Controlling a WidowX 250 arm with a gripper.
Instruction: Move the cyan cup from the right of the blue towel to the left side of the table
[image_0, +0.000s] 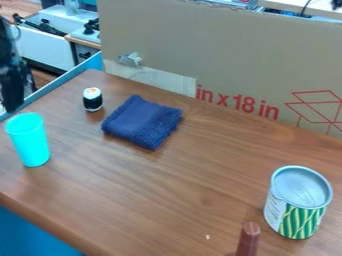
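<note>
Hanging near one upright turquoise cup (29, 141) at tabletop (170, 192) left is one black gripper (11, 95), opening and hold indeterminable; toy sushi roll (93, 100), folded navy cloth (141, 121), lidded can (298, 202), brown stick (248, 240) are resting rightward.

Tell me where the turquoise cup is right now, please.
In the camera view, the turquoise cup stands at the far left of the table, below and left of the small sushi roll.
</note>
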